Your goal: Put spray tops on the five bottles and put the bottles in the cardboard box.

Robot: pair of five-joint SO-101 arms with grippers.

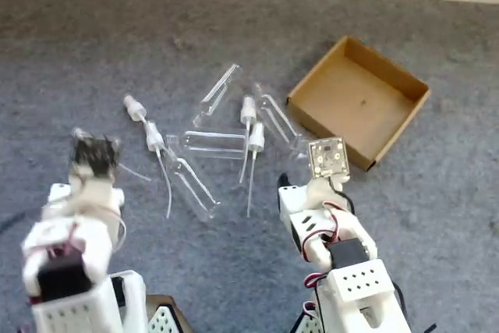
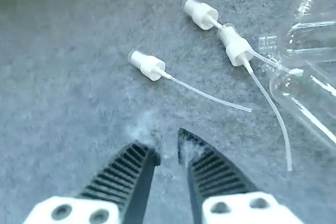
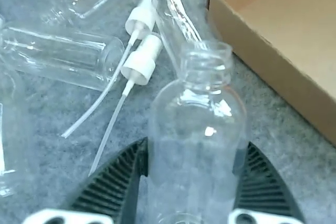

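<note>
Barely begun, by the look of things: nothing in the cardboard box, and no spray top fitted on any bottle seen. Grips one clear bottle in the right pincer, ribbed fingers pressed to both its sides, just beside the box's near wall. Held with its long axis in line with the pincer's fingers, open uncapped mouth pointing away from the wrist and toward that wall. Four more clear bottles on their sides on the grey surface, near the box and off its near wall, pointing different ways. Among them two spray tops, dip tubes trailing away from the box. Farther from the box, three more spray tops, loose, tubes attached. Beyond those, well apart from the box, hovers the left pincer, narrowly parted and holding nothing. Left to do, at a guess: all five cappings and all five placements in the box.
</note>
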